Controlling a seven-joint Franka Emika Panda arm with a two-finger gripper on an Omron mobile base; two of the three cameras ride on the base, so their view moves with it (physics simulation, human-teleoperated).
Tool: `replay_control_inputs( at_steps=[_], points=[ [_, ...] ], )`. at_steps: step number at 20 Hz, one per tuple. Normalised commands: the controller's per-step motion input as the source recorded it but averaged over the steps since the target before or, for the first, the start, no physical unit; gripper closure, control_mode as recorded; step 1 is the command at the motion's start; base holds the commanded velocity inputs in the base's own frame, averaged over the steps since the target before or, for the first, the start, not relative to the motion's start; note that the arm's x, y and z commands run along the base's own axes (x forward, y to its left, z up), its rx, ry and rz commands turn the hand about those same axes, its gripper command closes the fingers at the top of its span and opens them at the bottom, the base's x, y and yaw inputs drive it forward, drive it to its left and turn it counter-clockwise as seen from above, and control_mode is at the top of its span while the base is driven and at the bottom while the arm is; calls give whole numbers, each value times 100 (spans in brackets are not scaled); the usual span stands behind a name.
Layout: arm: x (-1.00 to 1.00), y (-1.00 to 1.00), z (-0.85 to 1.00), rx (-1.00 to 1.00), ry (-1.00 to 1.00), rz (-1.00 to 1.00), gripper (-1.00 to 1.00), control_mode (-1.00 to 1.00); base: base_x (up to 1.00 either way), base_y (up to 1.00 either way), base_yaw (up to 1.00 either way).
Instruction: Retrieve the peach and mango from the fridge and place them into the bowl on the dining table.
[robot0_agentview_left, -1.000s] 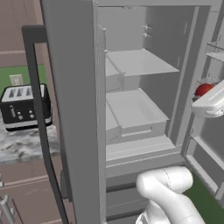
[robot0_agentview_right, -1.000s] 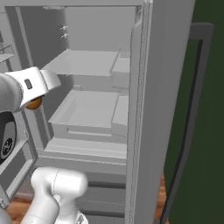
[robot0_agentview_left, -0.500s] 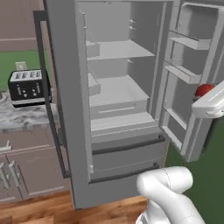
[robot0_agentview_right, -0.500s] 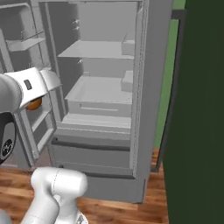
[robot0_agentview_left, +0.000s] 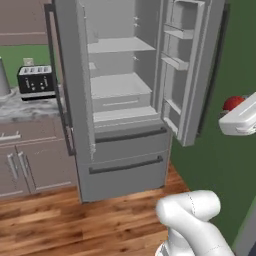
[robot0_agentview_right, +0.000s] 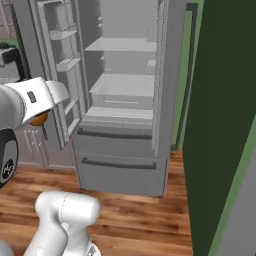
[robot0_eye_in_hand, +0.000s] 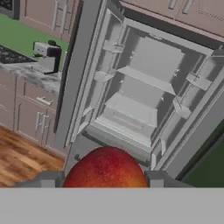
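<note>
Behind my claw (robot0_eye_in_hand: 105, 183) the fridge (robot0_agentview_left: 125, 100) stands open, one red-orange fruit (robot0_eye_in_hand: 106, 168) gripped between my half-spread fingers, bowl delivery pending.

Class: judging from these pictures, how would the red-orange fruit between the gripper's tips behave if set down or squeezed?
The fruit looks round and smooth, so it would probably roll once released. Its glossy skin may slip between the narrow fingertips. It likely bruises under hard squeezing.

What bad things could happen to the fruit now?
1. The fruit sits between the end effector fingers with little of it enclosed; it might slip while the base drives to the table.
2. Both fridge doors stand open, so the arm or base could clip a door when turning away.
</note>
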Motion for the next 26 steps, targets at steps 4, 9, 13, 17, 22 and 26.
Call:
replay_control_inputs(
  at_steps=[4, 9, 13, 17, 22, 26],
  points=[
    [0, 0, 0, 0, 0, 0, 100, 100, -100, 1, 0],
    [0, 0, 0, 0, 0, 0, 100, 100, -100, 11, 4],
    [0, 0, 0, 0, 0, 0, 100, 100, -100, 23, 5],
    [0, 0, 0, 0, 0, 0, 100, 100, -100, 28, 8],
    [0, 0, 0, 0, 0, 0, 100, 100, -100, 30, 11],
    [0, 0, 0, 0, 0, 0, 100, 100, -100, 37, 11]
  ],
)
